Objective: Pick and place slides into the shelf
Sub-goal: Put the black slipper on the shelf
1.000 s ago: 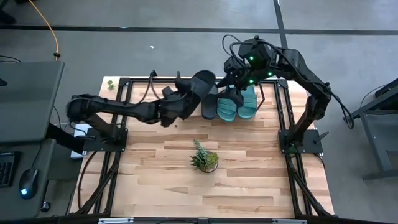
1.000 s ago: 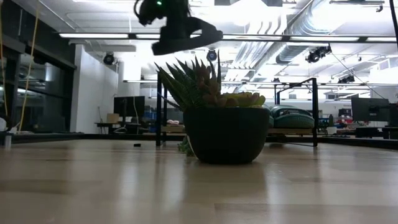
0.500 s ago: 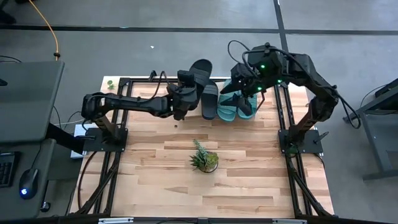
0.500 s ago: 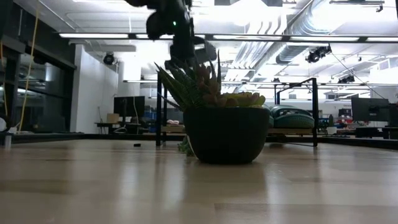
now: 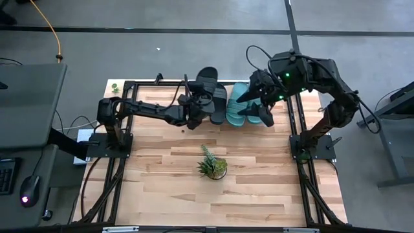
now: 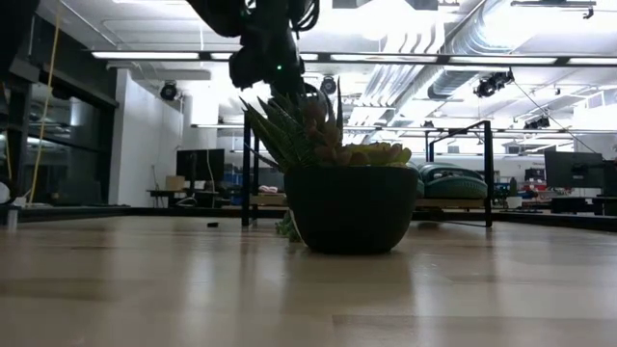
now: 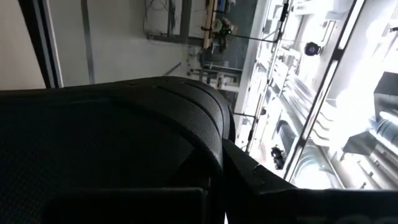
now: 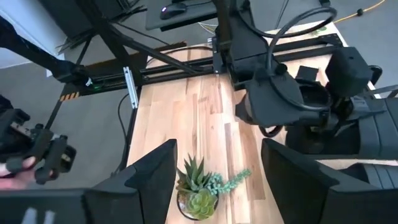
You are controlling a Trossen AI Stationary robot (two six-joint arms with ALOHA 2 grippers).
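Observation:
My left gripper (image 5: 194, 107) reaches across the far part of the table and is shut on a black slide (image 5: 207, 83). That slide fills the lower left of the left wrist view (image 7: 124, 137). In the low view my left gripper (image 6: 270, 53) hangs high behind the plant. A second black slide (image 5: 218, 107) and two teal slides (image 5: 238, 107) lie side by side on the shelf (image 6: 463, 203), soles down. My right gripper (image 5: 262, 115) is open at the right end of that row, above the near end of the right teal slide, touching nothing. Its fingers (image 8: 149, 180) frame the plant. My left gripper holds the black slide at its near end (image 5: 199, 97), coming from the table's left and near side. The slide points away toward the far edge and is lifted clear, just left of the black slide on the shelf. The slide's wide strap (image 7: 199, 118) hides the fingers.
A small spiky potted plant (image 5: 212, 165) stands mid-table, near of the shelf, and blocks much of the low view (image 6: 347, 198). The black table frame (image 5: 126, 116) runs along both sides. Bare wood lies near of the plant. A desk with a mouse stands off the left side.
My left arm has stretched out, carrying the black slide toward the shelf and lower, and the slide has turned about in the hold. My right gripper has moved a little toward the table's right and near side.

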